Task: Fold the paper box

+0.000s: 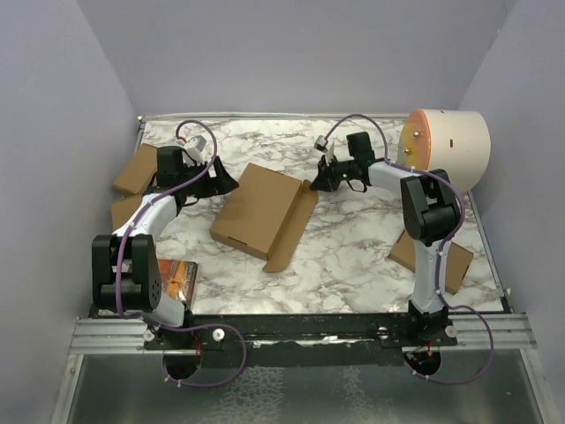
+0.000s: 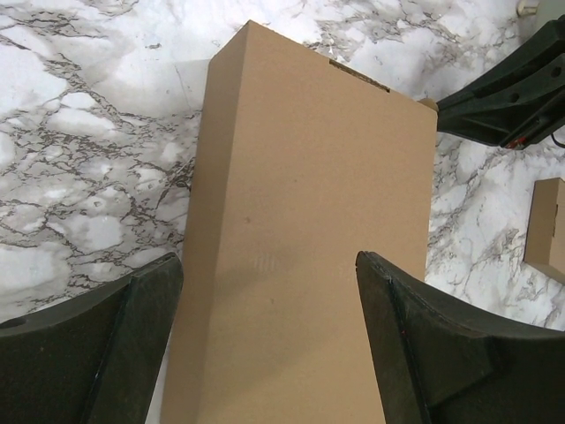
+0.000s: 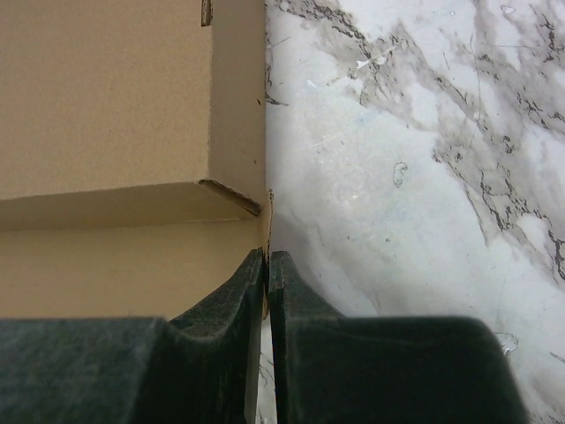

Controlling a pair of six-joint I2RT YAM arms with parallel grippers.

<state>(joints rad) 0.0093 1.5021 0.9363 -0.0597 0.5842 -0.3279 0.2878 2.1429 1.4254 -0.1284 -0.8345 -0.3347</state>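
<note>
Two arms reach out over the marble bench (image 1: 371,238). One big paper box (image 1: 252,208) lies in the middle of the bench, between them. Its lid is down flat, and a long flap (image 1: 291,230) sticks out along its right side.

The left arm (image 1: 146,216) comes in from the left. The left jaws are spread wide and hold nothing. They hang near the left side of the paper box. In the left wrist view, the brown top of the box shows between the two dark fingers (image 2: 88,353).

The right arm (image 1: 424,208) bends in from the right. The right jaws are pressed together at the far corner of the flap. They seem to pinch the thin cardboard edge there, but the view is too close to be sure.

Two small cardboard boxes (image 1: 137,170) lie by the left wall. Another small cardboard box (image 1: 457,263) lies on the right, partly behind the right arm. A cream cylinder (image 1: 455,146) with an orange end lies on its side in the far right corner.
</note>
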